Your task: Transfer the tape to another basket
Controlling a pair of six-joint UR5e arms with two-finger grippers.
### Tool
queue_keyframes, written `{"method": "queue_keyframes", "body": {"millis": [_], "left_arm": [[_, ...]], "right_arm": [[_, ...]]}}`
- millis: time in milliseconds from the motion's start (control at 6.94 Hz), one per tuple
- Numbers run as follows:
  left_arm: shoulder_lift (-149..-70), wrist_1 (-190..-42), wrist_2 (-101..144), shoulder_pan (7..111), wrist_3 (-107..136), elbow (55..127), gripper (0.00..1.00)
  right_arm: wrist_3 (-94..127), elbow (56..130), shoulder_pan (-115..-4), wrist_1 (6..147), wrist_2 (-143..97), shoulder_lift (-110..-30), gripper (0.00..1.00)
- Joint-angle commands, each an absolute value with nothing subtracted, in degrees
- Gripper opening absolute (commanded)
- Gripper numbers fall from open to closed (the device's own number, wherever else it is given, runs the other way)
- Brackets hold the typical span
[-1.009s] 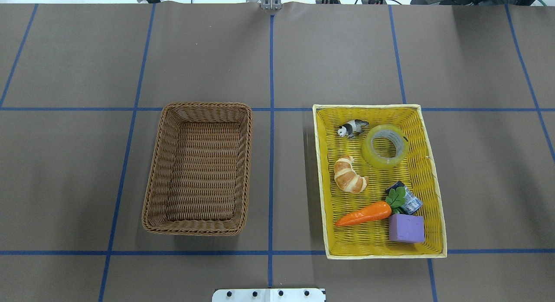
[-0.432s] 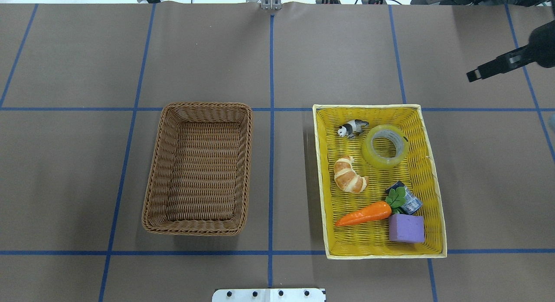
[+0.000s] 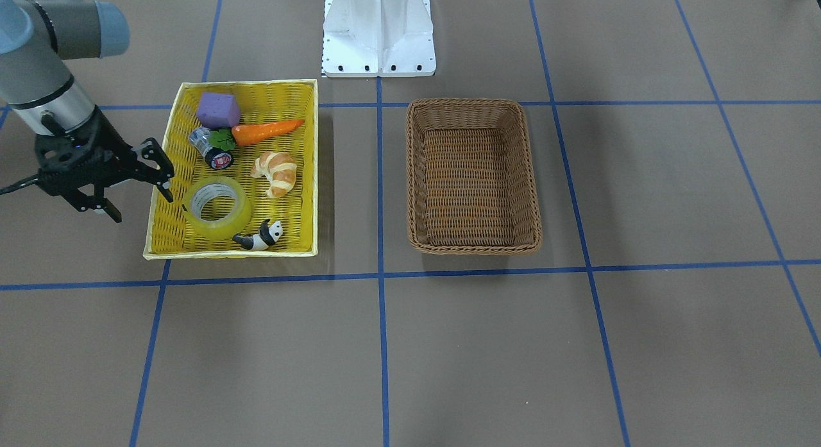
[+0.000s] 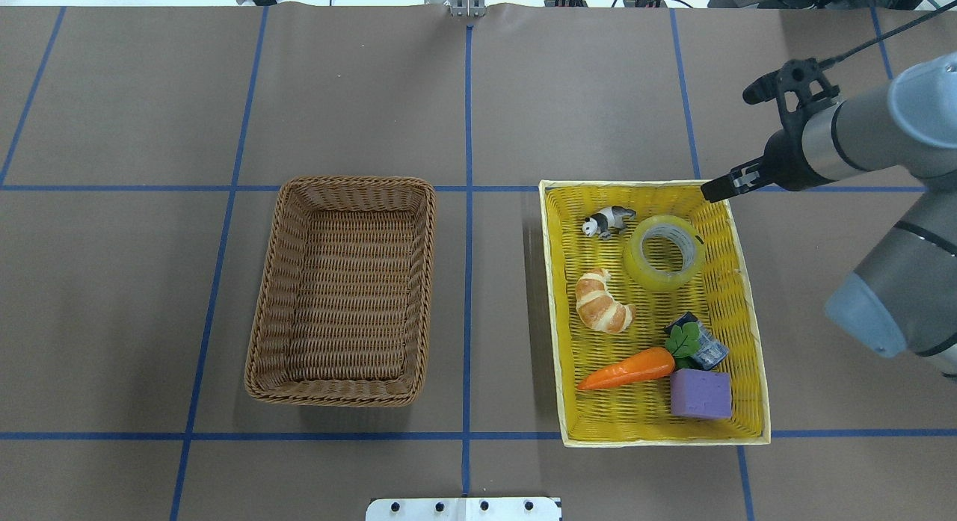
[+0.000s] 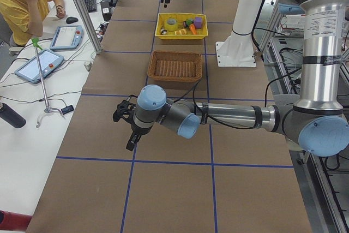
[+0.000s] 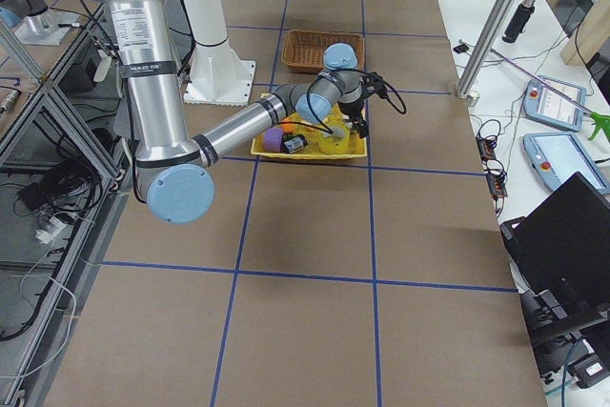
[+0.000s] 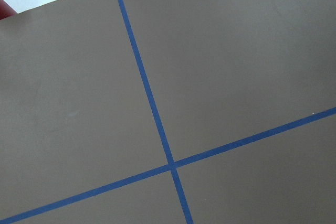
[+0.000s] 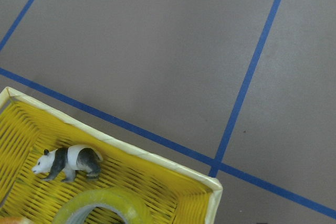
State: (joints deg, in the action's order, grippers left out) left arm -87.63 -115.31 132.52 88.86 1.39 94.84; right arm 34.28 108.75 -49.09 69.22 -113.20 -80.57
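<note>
- The tape lies flat inside the yellow basket. It is in the part of the yellow basket farthest from the robot, close to the right wall.
- The right gripper hangs by the far right corner of the yellow basket. Its two fingers are spread wide with nothing between them. It is near the tape but does not touch it.
- A little panda toy stands in the yellow basket just beside the tape, on the robot's left of it.
- A croissant lies near the middle of the yellow basket.
- A carrot, a small bottle and a purple block sit close together at the end of the yellow basket nearest the robot.
- The brown basket stands on the robot's left of the yellow basket. The two are apart, with a blue line on the table between them.
- The left gripper is far from the yellow basket, out past the brown basket, over bare table. I cannot tell how wide its fingers are.
</note>
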Motion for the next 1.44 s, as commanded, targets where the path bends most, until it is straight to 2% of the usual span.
{"method": "queue_keyframes", "body": {"millis": [0,432,577,865,1009,1297], "left_arm": [[-87.6,-115.3,132.5,88.9,1.3,94.8,0.99],[-87.6,-115.4,132.5,88.9,1.3,94.8,0.99],[-87.6,-115.4,132.5,88.9,1.3,94.8,0.99],[-87.6,-115.4,132.5,88.9,1.3,94.7,0.99],[-87.6,-115.3,132.5,88.9,1.3,94.7,0.99],[-87.6,-115.3,132.5,88.9,1.3,94.7,0.99]], "right_arm": [[33.9,107.7,-44.3,69.2,-110.5,-82.0,0.77],[33.6,104.0,-39.5,69.0,-107.5,-80.3,0.72],[33.1,103.0,-38.9,68.9,-107.5,-79.5,0.63],[31.4,102.8,-39.1,68.9,-107.5,-79.5,0.08],[31.1,102.9,-39.6,68.8,-107.5,-79.5,0.00],[31.0,103.4,-42.2,68.5,-108.3,-79.4,0.00]]}}
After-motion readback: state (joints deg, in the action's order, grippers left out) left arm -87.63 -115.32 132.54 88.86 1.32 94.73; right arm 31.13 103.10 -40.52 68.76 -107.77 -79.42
